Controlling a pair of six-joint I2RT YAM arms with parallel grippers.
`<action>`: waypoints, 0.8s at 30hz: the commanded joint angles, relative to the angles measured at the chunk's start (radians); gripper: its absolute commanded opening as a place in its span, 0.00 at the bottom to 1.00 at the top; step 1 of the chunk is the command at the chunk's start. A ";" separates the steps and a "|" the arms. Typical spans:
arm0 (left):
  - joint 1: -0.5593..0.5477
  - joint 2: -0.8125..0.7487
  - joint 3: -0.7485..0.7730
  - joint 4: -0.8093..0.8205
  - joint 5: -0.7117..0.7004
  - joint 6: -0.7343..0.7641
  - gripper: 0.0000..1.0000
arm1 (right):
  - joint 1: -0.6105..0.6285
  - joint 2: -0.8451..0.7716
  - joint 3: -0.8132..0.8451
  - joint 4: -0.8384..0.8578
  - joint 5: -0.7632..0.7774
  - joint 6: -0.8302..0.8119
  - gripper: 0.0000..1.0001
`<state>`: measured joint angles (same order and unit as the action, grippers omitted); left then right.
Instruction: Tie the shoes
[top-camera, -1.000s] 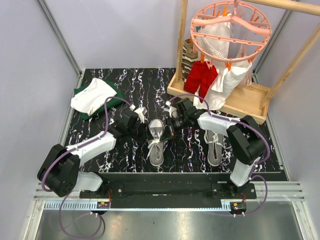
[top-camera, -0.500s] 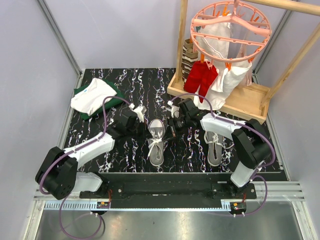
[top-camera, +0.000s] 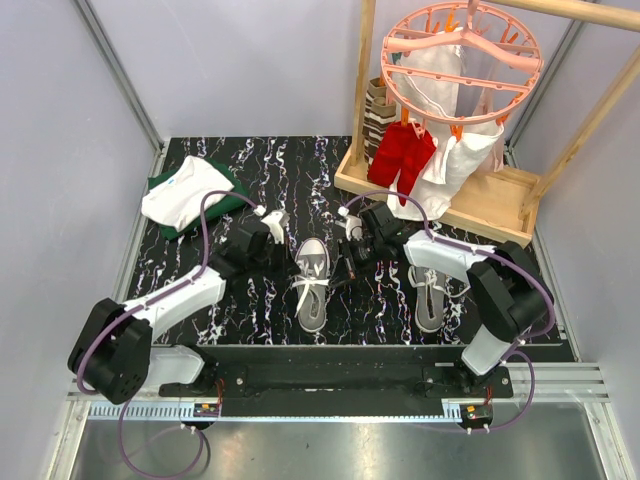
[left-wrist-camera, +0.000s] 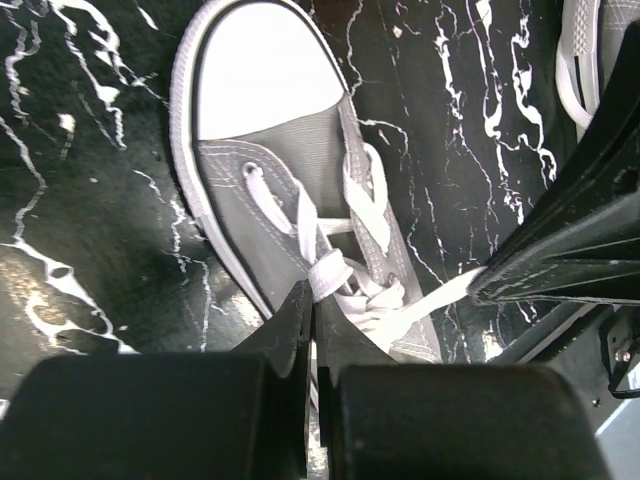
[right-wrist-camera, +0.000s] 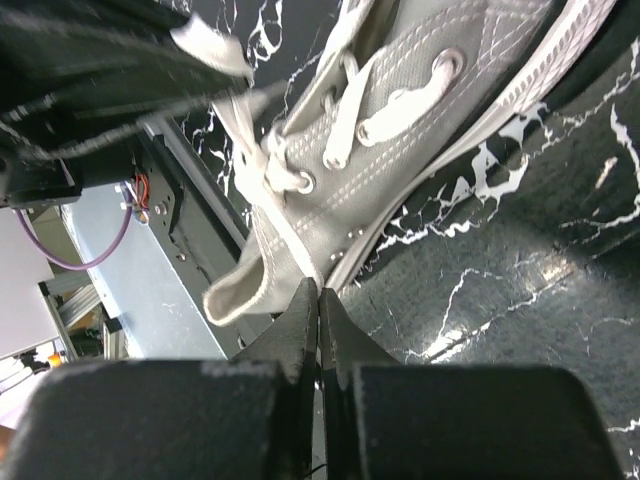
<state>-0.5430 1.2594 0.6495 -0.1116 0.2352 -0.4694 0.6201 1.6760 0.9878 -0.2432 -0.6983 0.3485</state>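
Top view: a grey canvas low-top sneaker (top-camera: 312, 290) lies mid-frame on the black marbled desk (top-camera: 250, 160), with the left hand (top-camera: 283, 247) and right hand (top-camera: 347, 266) flanking it.

Left wrist view: the left hand is clenched on the white laces (left-wrist-camera: 350, 290) at their crossing. One strand runs rightward into the right hand.

Right wrist view: that hand is pinched shut on lace too.

The step looks like tightening the first knot. Next it calls for an even outward pull.

Pale walls (top-camera: 250, 60) enclose a black marbled tabletop (top-camera: 255, 305); seemingly a wooden drying rack (top-camera: 485, 195) back-right.
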 joint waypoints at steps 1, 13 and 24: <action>0.034 -0.032 -0.001 0.020 -0.039 0.069 0.00 | 0.006 -0.058 -0.008 -0.031 0.043 -0.039 0.00; 0.051 -0.009 0.015 0.007 -0.051 0.120 0.00 | -0.002 -0.067 -0.028 -0.044 0.071 -0.062 0.00; 0.067 -0.006 0.007 0.007 -0.063 0.109 0.00 | -0.008 -0.059 -0.026 -0.050 0.082 -0.078 0.00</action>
<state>-0.5079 1.2537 0.6479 -0.1261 0.2447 -0.3889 0.6193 1.6535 0.9668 -0.2523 -0.6624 0.3046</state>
